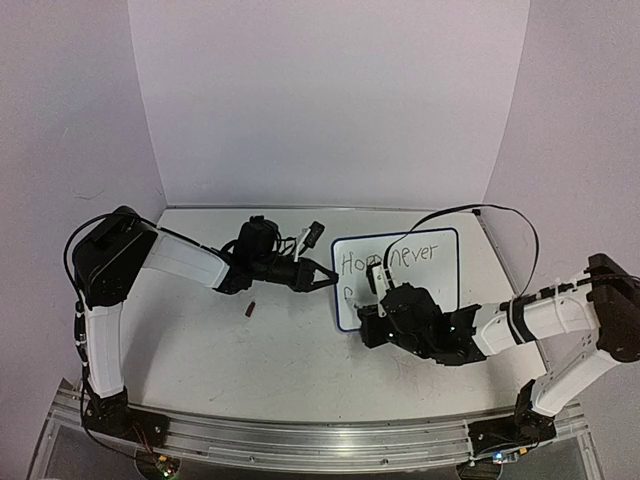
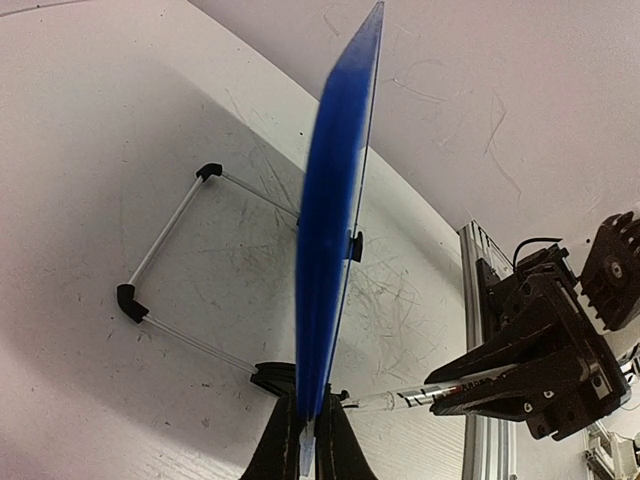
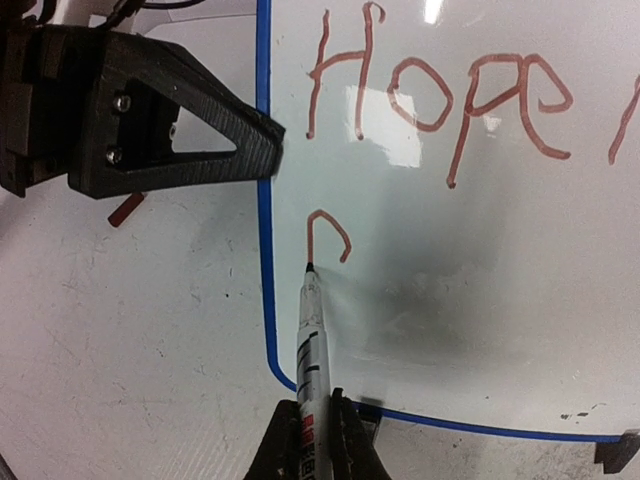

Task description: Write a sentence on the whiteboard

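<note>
whiteboard (image 1: 435,268): standing on the table (image 1: 250,360), right of centre, between the two arms, propped on its wire stand (image 2: 170,270).
sentence (image 1: 392,260): reading "Hope never" along the top line; a single unfinished stroke is starting the second line.
left gripper (image 2: 305,440): clamping together on the board's left edge.
right gripper (image 3: 312,440): pinching the marker (image 3: 312,340) near its back end.
marker: pointing up the board, its tip touching the foot of the unfinished stroke.
red piece (image 1: 250,308): lying on the table, left of the board, apart from it.
</note>
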Action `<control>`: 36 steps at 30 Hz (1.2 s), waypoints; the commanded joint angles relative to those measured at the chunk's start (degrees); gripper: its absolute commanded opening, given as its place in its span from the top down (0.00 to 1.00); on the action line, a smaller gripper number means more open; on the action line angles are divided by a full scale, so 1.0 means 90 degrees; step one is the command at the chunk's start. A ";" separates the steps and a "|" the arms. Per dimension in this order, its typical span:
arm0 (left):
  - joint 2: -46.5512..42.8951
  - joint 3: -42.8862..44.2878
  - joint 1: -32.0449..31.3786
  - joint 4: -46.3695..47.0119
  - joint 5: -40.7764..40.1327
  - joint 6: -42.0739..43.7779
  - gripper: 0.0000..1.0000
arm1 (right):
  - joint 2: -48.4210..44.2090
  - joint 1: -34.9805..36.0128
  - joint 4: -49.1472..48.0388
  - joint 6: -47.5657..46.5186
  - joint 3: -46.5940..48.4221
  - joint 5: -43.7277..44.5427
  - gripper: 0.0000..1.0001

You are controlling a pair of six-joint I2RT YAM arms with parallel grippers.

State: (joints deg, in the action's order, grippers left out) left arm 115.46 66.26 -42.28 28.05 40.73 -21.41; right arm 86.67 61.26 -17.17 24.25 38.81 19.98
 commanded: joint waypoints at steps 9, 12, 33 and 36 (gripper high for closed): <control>-0.0190 0.0090 0.0039 -0.0080 0.0035 -0.0052 1.00 | -0.0211 -0.0028 0.0077 0.0179 -0.0072 0.0484 1.00; -0.0206 0.0078 0.0040 -0.0081 0.0034 -0.0052 1.00 | -0.0124 -0.0026 0.0031 0.0105 0.0048 0.0558 1.00; -0.0231 0.0034 0.0040 -0.0092 0.0020 -0.0004 1.00 | -0.0142 -0.0035 0.0027 -0.0061 0.0302 0.0903 1.00; -0.0225 0.0042 0.0040 -0.0090 0.0015 -0.0004 1.00 | -0.0118 -0.0031 0.0089 0.0004 0.0268 0.0808 1.00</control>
State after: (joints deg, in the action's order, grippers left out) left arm 115.46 66.26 -42.28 28.05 40.43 -21.36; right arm 85.97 61.55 -16.64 24.31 39.41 24.56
